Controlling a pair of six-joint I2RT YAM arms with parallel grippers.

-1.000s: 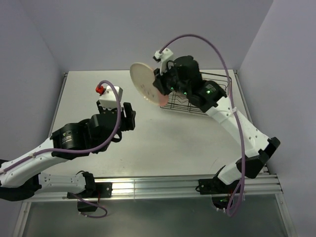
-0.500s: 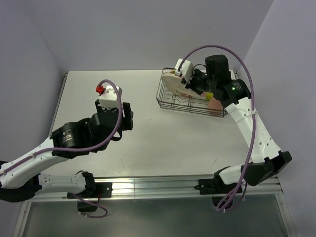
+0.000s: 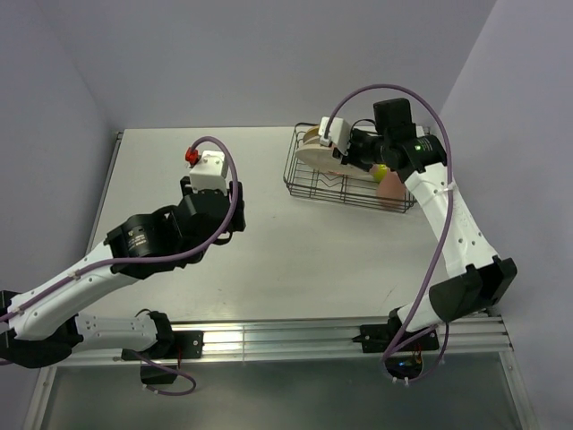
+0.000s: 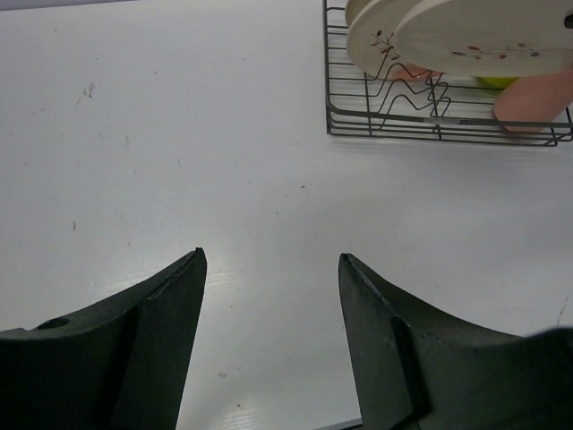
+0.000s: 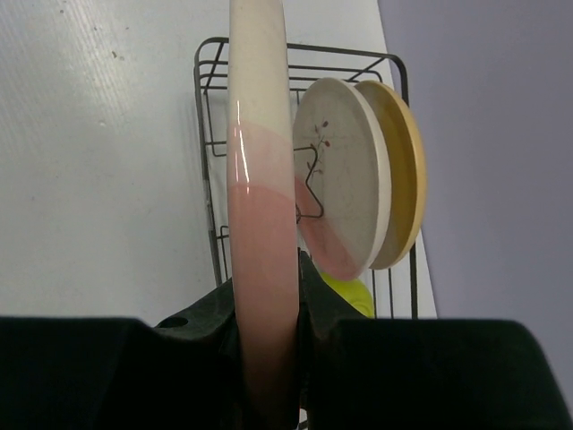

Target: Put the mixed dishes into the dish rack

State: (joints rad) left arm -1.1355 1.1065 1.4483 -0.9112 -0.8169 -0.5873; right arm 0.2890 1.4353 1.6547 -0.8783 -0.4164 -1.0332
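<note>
The dish rack (image 3: 309, 184) stands at the far right part of the table (image 3: 295, 260), a black wire basket with wavy dividers inside. The right fingers (image 5: 208, 315) are closed tight on the rim of a cream plate (image 5: 264, 179), one finger on each face. This plate is held on its edge, upright, and has a pale pink and a darker pink band across it. In the top view it is at the left end of the dish rack, held up above the wires. Its lower edge does not yet rest between the dividers. Behind it, already standing in the rack, are a sprig plate (image 5: 340, 193) with a pink segment and, just beside that one, a yellow-edged plate (image 5: 405, 170); the two lean close together. The lime-green bowl (image 3: 380, 172) lies in the rack to the right of the plates, and the pink cup (image 3: 390, 189) is next to it at the right end. The left fingers (image 4: 161, 340) are spread wide apart and hold nothing. They hang above bare table, well apart from the rack, and point toward it.
</note>
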